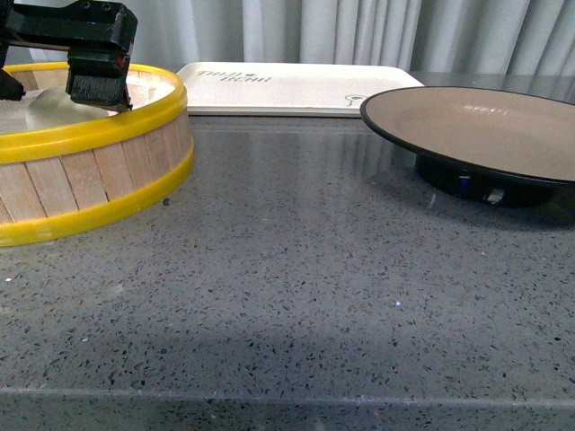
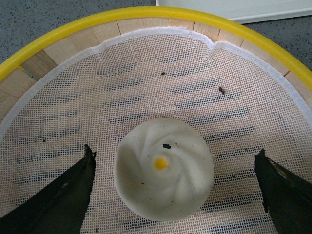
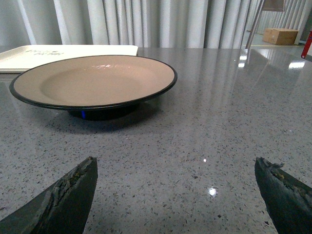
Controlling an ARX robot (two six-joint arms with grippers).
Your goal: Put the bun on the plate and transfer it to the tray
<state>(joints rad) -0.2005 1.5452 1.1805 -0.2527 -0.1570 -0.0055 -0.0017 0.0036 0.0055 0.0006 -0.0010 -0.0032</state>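
Speckled grey table up front, with the yellow-rimmed steamer at its left edge. Left end effector hangs over the steamer, spread wide, gripping nothing. The bun sits on the mesh squarely between its fingers, touching neither. Right end effector, wide open and empty, faces the plate near the right edge. Tray lies along the far edge.
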